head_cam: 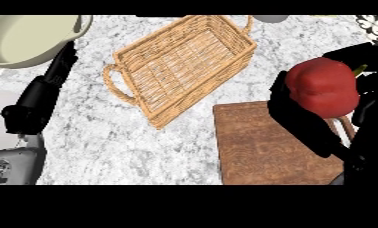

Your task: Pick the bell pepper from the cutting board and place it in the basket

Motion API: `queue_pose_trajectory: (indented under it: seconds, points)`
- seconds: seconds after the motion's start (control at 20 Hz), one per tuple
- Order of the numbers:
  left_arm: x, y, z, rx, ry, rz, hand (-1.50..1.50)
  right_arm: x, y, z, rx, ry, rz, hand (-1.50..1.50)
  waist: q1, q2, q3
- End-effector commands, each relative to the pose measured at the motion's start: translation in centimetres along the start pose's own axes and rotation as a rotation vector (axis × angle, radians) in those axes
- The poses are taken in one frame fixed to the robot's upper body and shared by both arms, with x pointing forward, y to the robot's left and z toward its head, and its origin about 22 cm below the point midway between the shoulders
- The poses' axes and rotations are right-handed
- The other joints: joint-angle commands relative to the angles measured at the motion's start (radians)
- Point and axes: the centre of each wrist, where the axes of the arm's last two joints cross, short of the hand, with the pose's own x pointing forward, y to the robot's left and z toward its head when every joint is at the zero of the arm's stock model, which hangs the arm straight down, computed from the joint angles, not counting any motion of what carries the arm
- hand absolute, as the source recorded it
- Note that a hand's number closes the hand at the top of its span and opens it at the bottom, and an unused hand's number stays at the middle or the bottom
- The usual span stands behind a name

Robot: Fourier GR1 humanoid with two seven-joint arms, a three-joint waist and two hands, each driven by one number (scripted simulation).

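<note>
A red bell pepper (322,87) sat at three o'clock, held above the wooden cutting board (273,147), its green stem pointing toward two o'clock and its long axis running that way. The right hand (299,122) curled its black fingers around the pepper. A rectangular wicker basket (184,62) lay near the middle, toward nine o'clock from the pepper, its long axis slanting toward one o'clock. The left hand (29,107) rested at nine o'clock, fingers relaxed, beneath a pale bowl (33,37).

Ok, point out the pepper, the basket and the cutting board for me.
pepper (322,88), head view, middle of its red body, held in the right hand (299,122).
basket (140,96), head view, rim on its near long side.
cutting board (266,147), head view, bare wood left of the hand.
</note>
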Motion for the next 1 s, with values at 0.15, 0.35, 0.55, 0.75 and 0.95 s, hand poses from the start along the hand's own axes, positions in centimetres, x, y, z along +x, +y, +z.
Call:
queue_pose_trajectory:
  seconds: [0.15, 0.35, 0.55, 0.75, 0.95]
  points:
    - [1.5, -0.2, -1.3, -0.015, -0.013, 0.005, 0.00, 8.5, -1.9, -1.8, 0.067, 0.038, -0.041, 1.50, 0.024, 0.002, 0.001]
    - [0.7, -0.6, -1.1, -0.026, -0.028, 0.000, 0.00, 12.1, 0.6, -4.3, 0.138, 0.068, -0.029, 1.50, 0.045, 0.008, 0.000]
    - [0.8, -1.4, -1.5, -0.036, -0.034, 0.007, 0.00, 15.2, 1.7, -6.9, 0.182, 0.089, -0.036, 1.50, 0.049, 0.012, 0.000]
    - [0.5, -1.4, -1.2, -0.041, -0.033, 0.000, 0.00, 16.2, 3.5, -9.1, 0.268, 0.140, -0.041, 1.50, 0.047, 0.014, 0.001]
    - [0.6, -0.9, -2.0, -0.055, -0.025, 0.013, 0.00, 17.2, 6.5, -9.4, 0.331, 0.187, 0.018, 1.50, 0.052, 0.017, 0.000]
